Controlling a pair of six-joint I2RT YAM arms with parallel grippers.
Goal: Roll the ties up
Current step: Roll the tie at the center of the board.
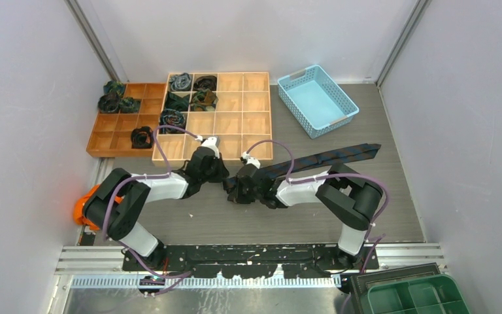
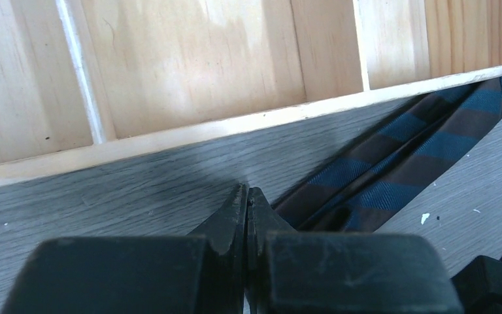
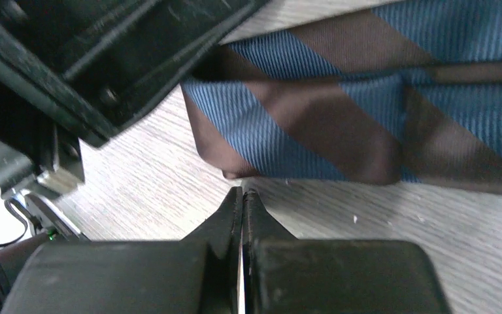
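A blue-and-brown striped tie (image 1: 340,155) lies flat on the grey table, running diagonally from the right toward the middle. Its near end (image 3: 340,124) is folded over on itself. My right gripper (image 3: 242,191) is shut with nothing in it, its tips just short of that folded end; from above it (image 1: 234,190) sits at the tie's left end. My left gripper (image 2: 247,191) is also shut and empty, on the table between the wooden tray's rim (image 2: 235,121) and the tie (image 2: 399,157). From above the left gripper (image 1: 217,171) is close beside the right one.
Several rolled ties (image 1: 182,82) fill compartments of a light wooden grid tray (image 1: 255,114) and a darker orange tray (image 1: 108,134) at the back left. A blue basket (image 1: 317,99) stands back right. An orange object (image 1: 82,208) lies near left, a green bin (image 1: 418,296) near right.
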